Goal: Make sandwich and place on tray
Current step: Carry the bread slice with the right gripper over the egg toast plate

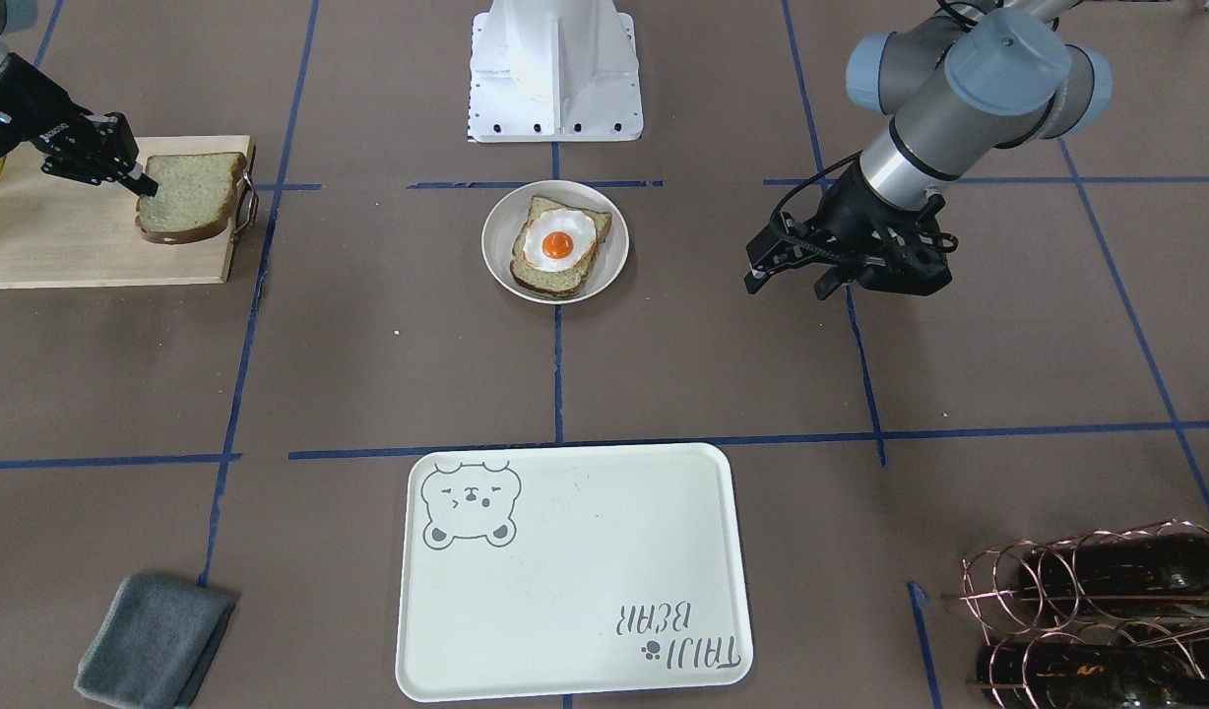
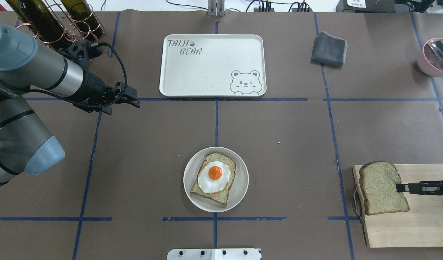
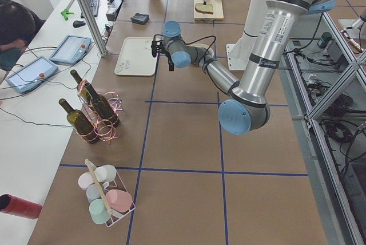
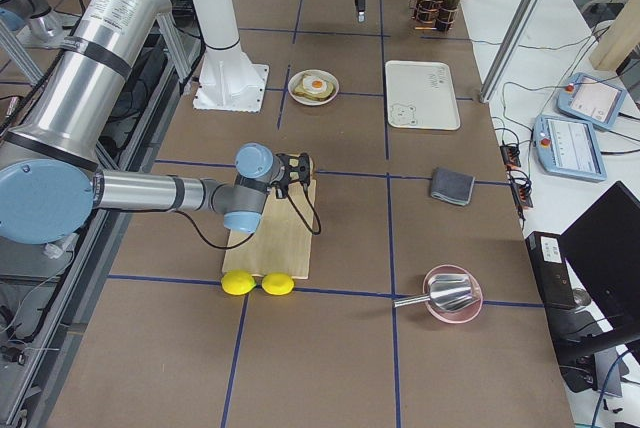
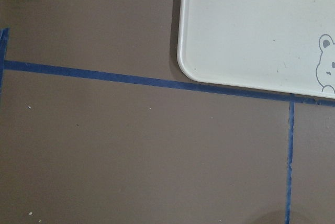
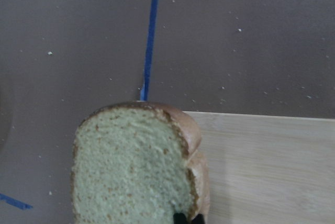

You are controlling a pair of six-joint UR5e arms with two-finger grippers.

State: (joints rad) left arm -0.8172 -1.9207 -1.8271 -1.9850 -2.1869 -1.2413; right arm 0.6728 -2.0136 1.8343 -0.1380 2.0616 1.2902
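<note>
Roughly halfway — the egg sat on one bread slice mid-desk. The right claw pinched the second slice over the board at the right end; the left claw, spread, hovered by the bare tray at the far edge.

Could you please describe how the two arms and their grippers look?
Both arms, left arm and right arm, are silver metal tubes with rounded light blue joint caps. The left gripper and right gripper are black, with two slim fingers. A black cable loops along the left wrist.
</note>
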